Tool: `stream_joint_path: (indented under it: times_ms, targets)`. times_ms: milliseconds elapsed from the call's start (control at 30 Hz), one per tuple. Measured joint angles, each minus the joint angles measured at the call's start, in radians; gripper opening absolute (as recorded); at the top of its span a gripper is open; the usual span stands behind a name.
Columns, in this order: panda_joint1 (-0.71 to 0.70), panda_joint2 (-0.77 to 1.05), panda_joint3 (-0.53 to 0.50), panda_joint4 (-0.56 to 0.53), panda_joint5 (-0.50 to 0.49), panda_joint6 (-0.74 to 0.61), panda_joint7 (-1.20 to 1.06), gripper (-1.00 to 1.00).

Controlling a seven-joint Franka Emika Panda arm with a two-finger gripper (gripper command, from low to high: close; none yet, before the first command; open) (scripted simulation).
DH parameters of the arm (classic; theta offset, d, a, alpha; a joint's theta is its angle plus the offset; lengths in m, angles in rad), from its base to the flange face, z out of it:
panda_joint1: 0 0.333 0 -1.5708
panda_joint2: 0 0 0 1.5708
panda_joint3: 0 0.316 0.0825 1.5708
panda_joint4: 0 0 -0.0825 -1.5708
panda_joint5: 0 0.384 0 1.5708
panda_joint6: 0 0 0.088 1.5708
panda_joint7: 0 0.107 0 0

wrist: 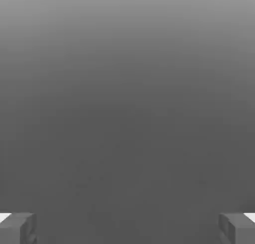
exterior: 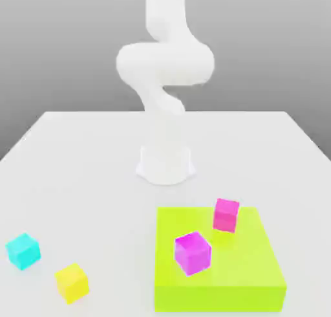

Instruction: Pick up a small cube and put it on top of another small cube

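The small cyan cube (exterior: 24, 250) rests on the white table near the front, at the exterior view's left. The small yellow cube (exterior: 72, 282) sits just right of it and closer to the front edge, a small gap apart. The white arm (exterior: 165, 70) rises from its base at the table's middle and bends upward out of the picture. In the hand view my gripper (wrist: 127, 228) is open, its two grey fingertips (wrist: 18, 228) far apart with plain grey background between them and nothing held.
A large flat lime-green block (exterior: 220, 261) lies at the front on the exterior view's right. A magenta cube (exterior: 192, 251) and a pink cube (exterior: 225, 215) stand on it. The arm's round base (exterior: 165, 163) sits mid-table.
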Motion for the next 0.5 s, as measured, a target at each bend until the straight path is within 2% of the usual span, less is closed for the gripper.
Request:
stream_joint_path:
  times_ms: [500]
  targets:
    - [-0.099, 0.548, -0.253, -0.108, 0.115, 0.227, -0.118, 0.0]
